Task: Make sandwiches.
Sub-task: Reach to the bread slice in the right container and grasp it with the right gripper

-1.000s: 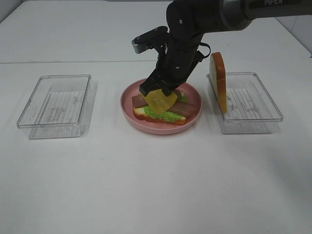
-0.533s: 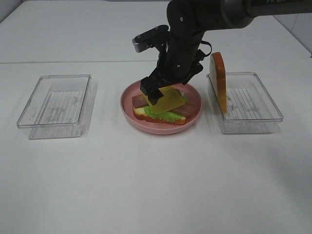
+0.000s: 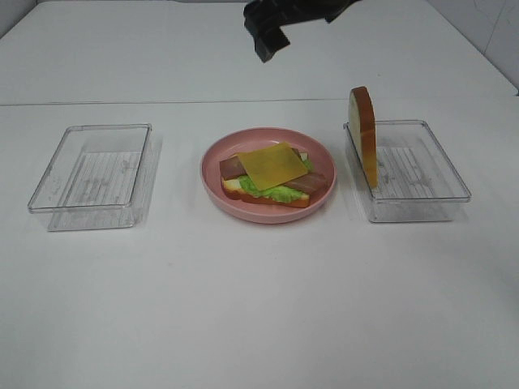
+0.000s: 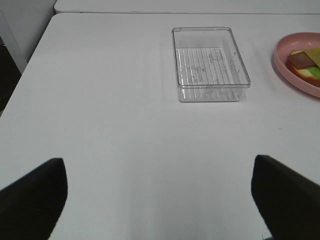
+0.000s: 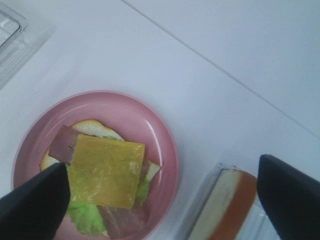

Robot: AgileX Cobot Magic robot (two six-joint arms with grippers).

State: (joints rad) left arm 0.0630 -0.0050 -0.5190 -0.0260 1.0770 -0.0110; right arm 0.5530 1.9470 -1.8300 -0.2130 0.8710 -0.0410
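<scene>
On the pink plate point(image 3: 212, 185) lies a stack: a bread slice point(image 3: 234, 188) at the bottom, then green lettuce point(image 3: 272, 193), brown bacon point(image 3: 313, 181) and a yellow cheese square point(image 3: 274, 165) on top. The second bread slice point(image 3: 365, 134) stands on edge against the right tray's left rim. My right gripper point(image 3: 268, 36) is open and empty, high above and behind the plate. In the right wrist view my right gripper point(image 5: 162, 200) looks down on the cheese point(image 5: 106, 172) and the upright bread slice point(image 5: 227, 207). My left gripper point(image 4: 160, 200) is open and empty above bare table.
A clear plastic tray point(image 3: 93, 174) stands left of the plate and holds nothing; it also shows in the left wrist view point(image 4: 209, 70). A second clear tray point(image 3: 422, 174) stands right of the plate. The white table's left edge point(image 4: 30, 65) shows in the left wrist view.
My right gripper has let go of the cheese, which now lies flat on the stack. The gripper has risen high and back, away from the plate.
</scene>
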